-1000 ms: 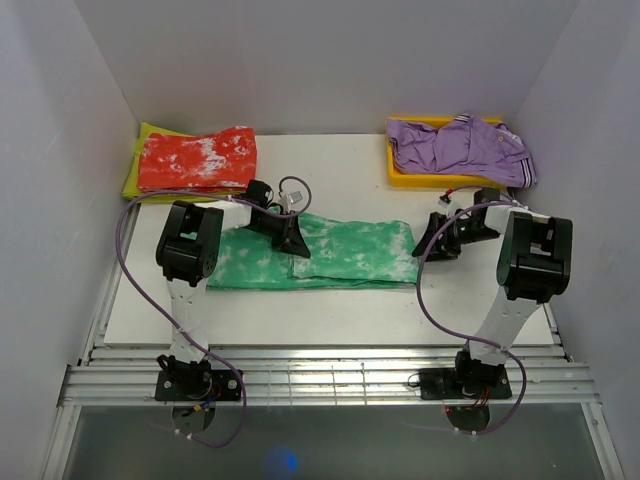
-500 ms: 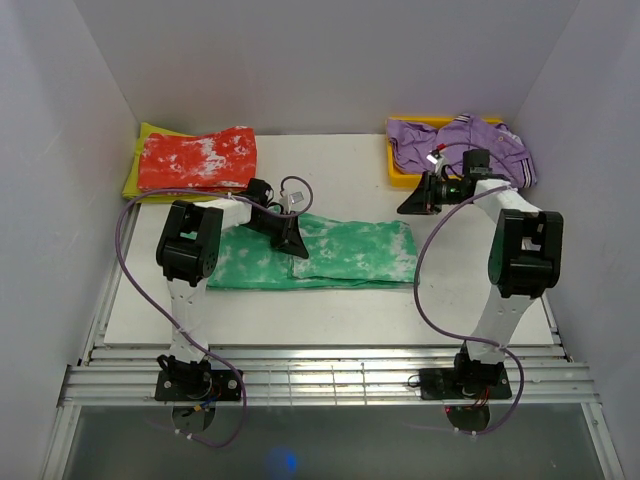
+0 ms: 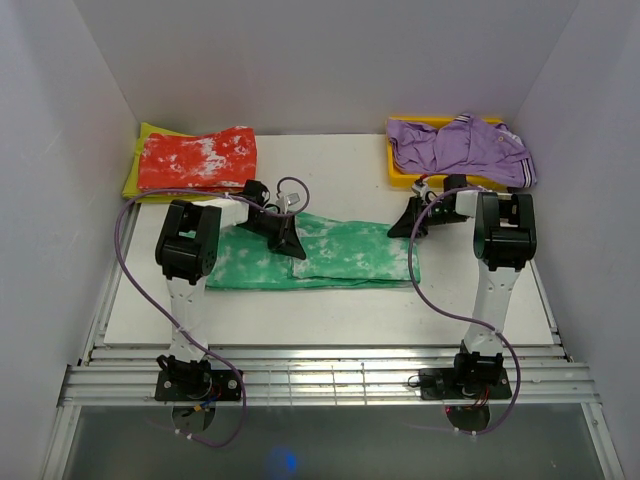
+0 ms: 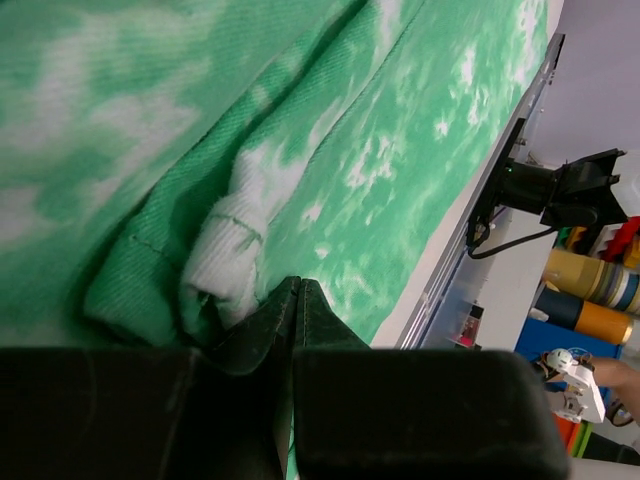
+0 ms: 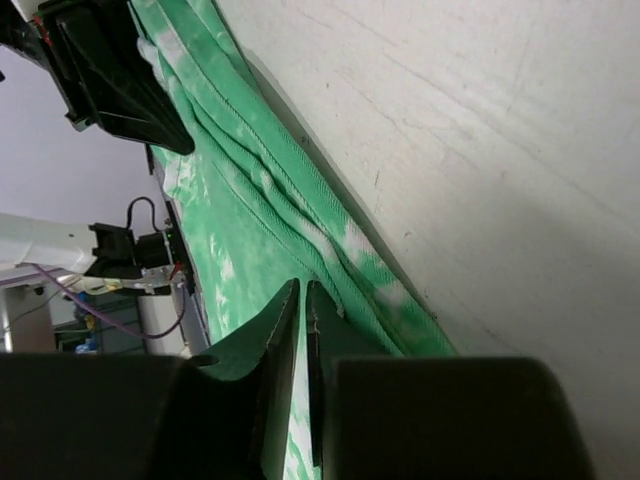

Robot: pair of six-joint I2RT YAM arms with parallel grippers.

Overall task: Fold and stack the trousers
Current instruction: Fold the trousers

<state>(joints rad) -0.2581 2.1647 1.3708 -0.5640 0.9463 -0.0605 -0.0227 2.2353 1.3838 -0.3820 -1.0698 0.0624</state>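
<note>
No writing, label, brand, number or sign can be read in any view. The trousers [image 3: 340,255] bear only blotches of dye, no lettering. At the right edge of the left wrist view, the tape rolls [image 4: 592,285] and the blue box [image 4: 560,345] are too blurred to show any print.
</note>
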